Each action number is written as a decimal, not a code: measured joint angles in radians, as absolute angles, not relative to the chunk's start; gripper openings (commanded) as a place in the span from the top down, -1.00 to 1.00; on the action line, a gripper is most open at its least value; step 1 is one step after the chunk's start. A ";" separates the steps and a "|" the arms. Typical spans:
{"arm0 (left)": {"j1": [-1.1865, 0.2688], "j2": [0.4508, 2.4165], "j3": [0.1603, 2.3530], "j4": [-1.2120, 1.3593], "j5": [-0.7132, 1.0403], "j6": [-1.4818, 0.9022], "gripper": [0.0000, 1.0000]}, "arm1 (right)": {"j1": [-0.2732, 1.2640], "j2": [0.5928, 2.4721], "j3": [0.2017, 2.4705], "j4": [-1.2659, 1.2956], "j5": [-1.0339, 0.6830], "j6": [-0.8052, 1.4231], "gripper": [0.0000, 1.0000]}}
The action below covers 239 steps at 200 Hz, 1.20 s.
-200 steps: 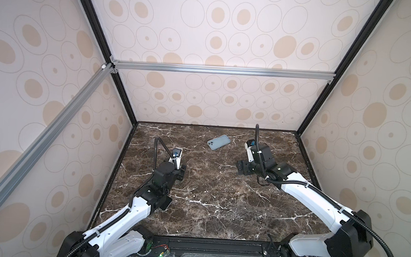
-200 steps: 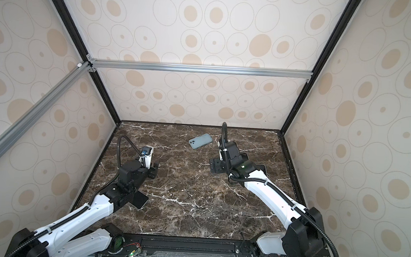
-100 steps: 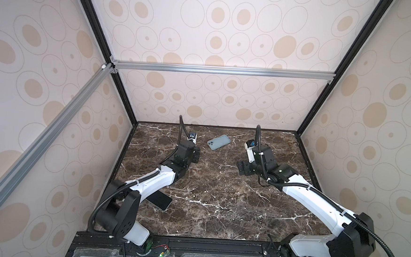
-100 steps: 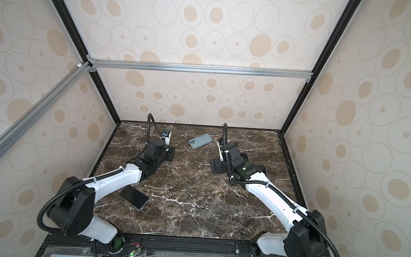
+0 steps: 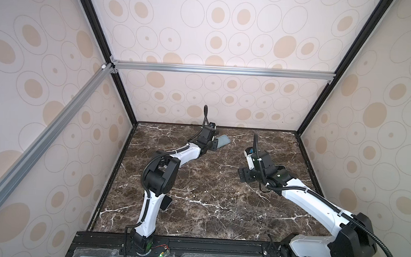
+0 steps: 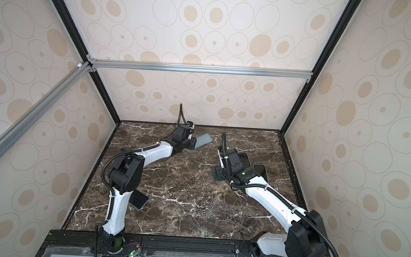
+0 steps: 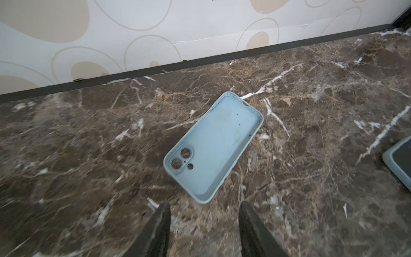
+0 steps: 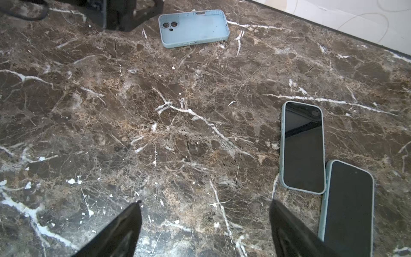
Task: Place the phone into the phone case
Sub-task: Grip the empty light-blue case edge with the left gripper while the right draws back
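Note:
The light blue phone case lies empty, hollow side up, near the back wall; it also shows in both top views and in the right wrist view. My left gripper hovers just short of the case's near end, open, with only table between its fingers. It partly covers the case in the top views. A dark phone lies at the front left, half hidden behind the left arm. My right gripper hangs open over bare marble right of centre.
Two phones in pale cases lie side by side, screens up, just right of my right gripper; both also show in a top view. The back wall stands close behind the empty case.
My left arm has swung from the front left across the table to the case at the back, its jaws narrowing a little. The right arm has barely moved.

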<state>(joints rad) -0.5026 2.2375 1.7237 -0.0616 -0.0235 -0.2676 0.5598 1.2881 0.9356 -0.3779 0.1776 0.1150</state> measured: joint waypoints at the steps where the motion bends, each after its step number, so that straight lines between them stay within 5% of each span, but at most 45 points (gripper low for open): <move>1: -0.503 2.245 1.735 -0.068 -0.022 -0.268 0.00 | 0.560 1.288 0.935 -0.378 0.177 0.115 -0.82; 67: -0.509 2.688 2.401 -0.331 0.042 -0.325 -0.02 | 0.556 1.286 0.882 -0.384 0.110 0.155 -0.82; 91: -0.513 2.749 2.471 -0.378 0.060 -0.340 -0.01 | 0.556 1.286 0.879 -0.384 0.096 0.163 -0.82; 132: -0.515 2.725 2.436 -0.402 0.081 -0.340 0.17 | 0.556 1.287 0.875 -0.389 0.078 0.168 -0.81; 239: -0.570 2.397 1.924 -0.413 0.106 -0.233 0.14 | 0.556 1.284 0.933 -0.447 -0.004 0.175 -0.77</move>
